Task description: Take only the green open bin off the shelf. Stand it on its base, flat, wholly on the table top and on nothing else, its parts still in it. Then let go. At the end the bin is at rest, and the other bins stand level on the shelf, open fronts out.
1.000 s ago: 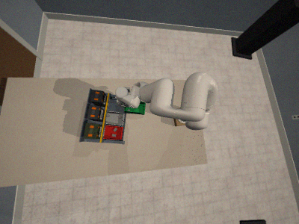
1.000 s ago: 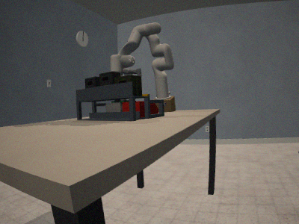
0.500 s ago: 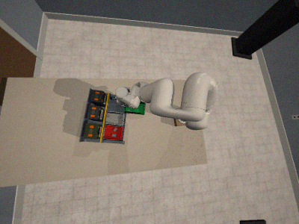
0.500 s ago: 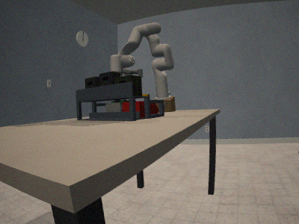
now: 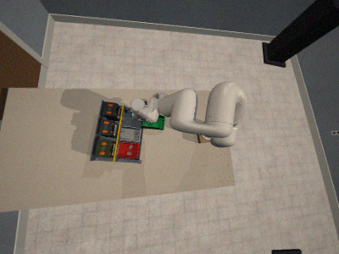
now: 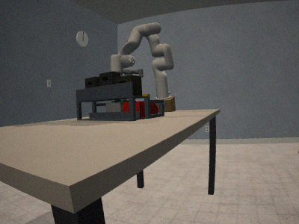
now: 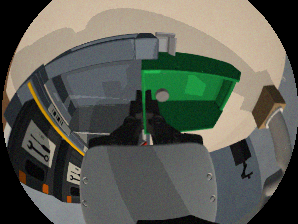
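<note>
Wrist view: hand (image 7: 145, 137) pinching the near wall of green bin (image 7: 189, 96) just ahead.

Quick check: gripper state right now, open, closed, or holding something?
Gripper: closed on the thin wall of the green bin.

A dark grey shelf (image 6: 105, 93) stands on the far part of a pale table (image 6: 112, 142) at centre left of the frame, with black bins (image 6: 111, 78) on its top level and a red bin (image 6: 139, 107) on the lower level. Behind it, a white arm (image 6: 161, 63) rises from a tan base (image 6: 170, 104) and arches over, its wrist end coming down above the shelf top. A round clock (image 6: 82, 38) hangs on the blue wall at upper left.
</note>
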Robot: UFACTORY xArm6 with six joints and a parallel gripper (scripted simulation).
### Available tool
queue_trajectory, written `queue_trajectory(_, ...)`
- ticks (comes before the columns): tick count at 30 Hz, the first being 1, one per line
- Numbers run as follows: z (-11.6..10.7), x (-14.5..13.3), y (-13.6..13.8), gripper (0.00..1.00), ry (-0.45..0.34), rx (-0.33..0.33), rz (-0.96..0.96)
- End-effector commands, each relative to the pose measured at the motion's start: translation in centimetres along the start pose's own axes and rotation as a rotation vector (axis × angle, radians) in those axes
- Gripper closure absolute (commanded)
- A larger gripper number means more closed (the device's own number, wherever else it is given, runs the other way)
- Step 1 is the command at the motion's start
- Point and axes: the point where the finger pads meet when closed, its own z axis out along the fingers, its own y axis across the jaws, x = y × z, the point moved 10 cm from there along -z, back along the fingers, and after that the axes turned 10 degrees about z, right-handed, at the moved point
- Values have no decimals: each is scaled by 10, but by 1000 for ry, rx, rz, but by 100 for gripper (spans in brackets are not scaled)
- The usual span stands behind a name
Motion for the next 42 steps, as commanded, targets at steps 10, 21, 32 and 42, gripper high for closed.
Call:
queue_trajectory(10,-7,0,-1,100,0,4,0)
queue_trajectory(21,-7,0,-1,100,0,4,0)
queue_trajectory(32,-6,0,-1,100,0,4,0)
queue_trajectory(42,-6,1,7,100,0,4,0)
